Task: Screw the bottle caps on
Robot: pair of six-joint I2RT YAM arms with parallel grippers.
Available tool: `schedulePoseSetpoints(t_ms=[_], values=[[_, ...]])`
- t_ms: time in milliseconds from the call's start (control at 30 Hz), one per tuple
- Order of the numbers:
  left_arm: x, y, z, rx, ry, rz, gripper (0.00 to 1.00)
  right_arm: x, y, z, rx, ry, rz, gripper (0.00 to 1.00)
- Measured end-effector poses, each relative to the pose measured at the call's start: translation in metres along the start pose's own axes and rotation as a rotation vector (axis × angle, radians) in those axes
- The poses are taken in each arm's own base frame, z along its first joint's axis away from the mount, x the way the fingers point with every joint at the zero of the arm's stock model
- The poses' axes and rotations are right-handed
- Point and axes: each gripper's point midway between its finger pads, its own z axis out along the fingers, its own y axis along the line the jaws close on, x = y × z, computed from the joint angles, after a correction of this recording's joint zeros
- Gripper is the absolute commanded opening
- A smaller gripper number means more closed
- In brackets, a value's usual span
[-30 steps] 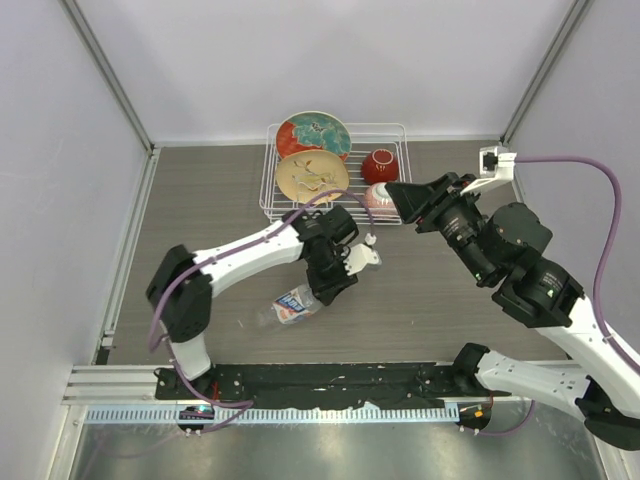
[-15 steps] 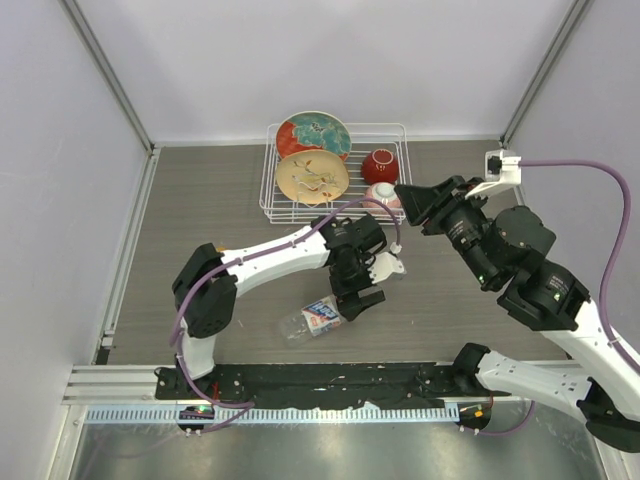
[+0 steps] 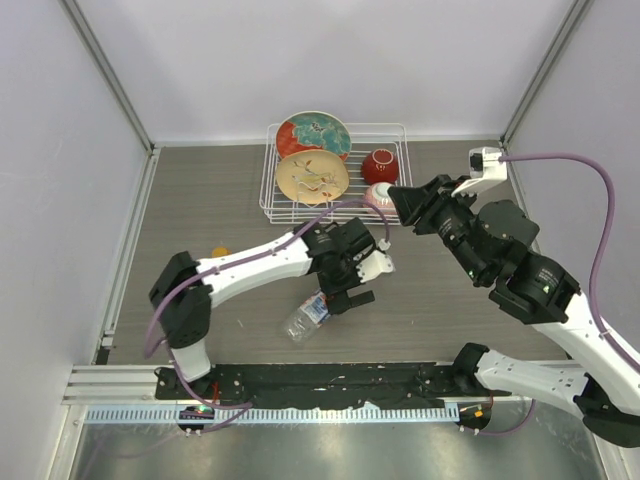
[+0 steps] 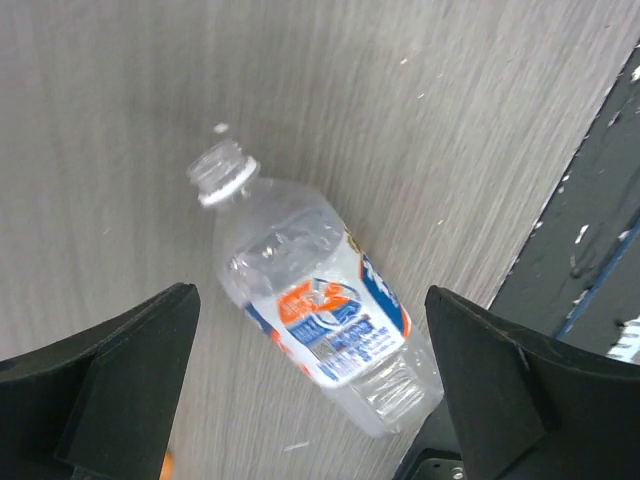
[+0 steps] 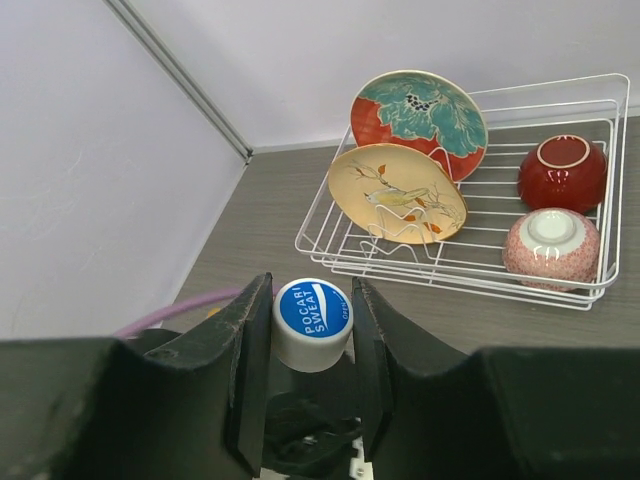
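A clear bottle with a white-blue label lies on its side on the table, its open neck bare. My left gripper hangs open just above it, one finger on each side of the label and touching nothing. In the top view the bottle lies by the left gripper, near the front rail. My right gripper is shut on a white cap with a blue printed top, held in the air near the rack. A small orange object rests on the table to the left.
A white wire rack at the back holds two plates, a red bowl and a pink bowl. A black rail runs along the near edge, close to the bottle's base. Walls close in left and right.
My left gripper has opened and let go of the bottle, which now lies on the table. The right gripper keeps its grip on the cap.
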Motion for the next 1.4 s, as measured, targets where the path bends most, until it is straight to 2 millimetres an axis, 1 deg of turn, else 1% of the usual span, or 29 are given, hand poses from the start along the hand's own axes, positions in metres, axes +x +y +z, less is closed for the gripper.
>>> schedulePoseSetpoints(t_ms=[67,133,200,233,300,333,467,567,667,767,833,967,1167,1267,1400], values=[[0.004,0.005,-0.017,-0.06,-0.022,0.003,1.0,0.001,0.001,0.001,-0.003,0.008,-0.009,0.11],[0.005,0.011,-0.038,-0.132,-0.078,0.005,1.0,0.0,0.004,0.002,-0.007,0.014,-0.018,0.11],[0.009,0.013,-0.057,-0.183,-0.129,-0.004,1.0,-0.001,0.006,0.003,-0.015,0.022,-0.027,0.1],[0.011,0.013,-0.063,-0.204,-0.153,-0.015,1.0,-0.002,0.008,0.004,-0.019,0.022,-0.029,0.1],[0.019,0.014,-0.066,-0.231,-0.17,-0.029,1.0,-0.005,0.013,0.005,-0.031,0.024,-0.028,0.11],[0.026,0.014,-0.062,-0.239,-0.163,-0.042,1.0,-0.006,0.015,0.006,-0.037,0.025,-0.027,0.11],[0.066,0.009,-0.035,-0.231,-0.061,-0.082,1.0,-0.005,0.019,0.006,-0.054,0.034,-0.027,0.11],[0.081,0.003,-0.025,-0.213,-0.023,-0.11,1.0,-0.003,0.021,0.007,-0.063,0.048,-0.031,0.11],[0.083,0.001,-0.021,-0.203,-0.024,-0.135,1.0,0.002,0.022,0.01,-0.063,0.068,-0.039,0.11],[0.08,0.001,-0.018,-0.204,-0.033,-0.16,1.0,0.005,0.026,0.014,-0.065,0.092,-0.047,0.11],[0.08,0.0,-0.011,-0.201,-0.041,-0.177,1.0,0.007,0.028,0.016,-0.067,0.101,-0.051,0.11],[0.1,-0.005,0.002,-0.19,0.003,-0.189,1.0,0.008,0.029,0.016,-0.072,0.108,-0.052,0.11],[0.103,-0.004,0.008,-0.185,0.032,-0.192,1.0,0.008,0.031,0.016,-0.081,0.114,-0.052,0.11],[0.101,-0.001,0.017,-0.185,0.053,-0.193,1.0,0.007,0.034,0.018,-0.088,0.115,-0.051,0.1],[0.108,-0.001,0.03,-0.176,0.097,-0.191,1.0,0.006,0.036,0.021,-0.088,0.117,-0.053,0.1]])
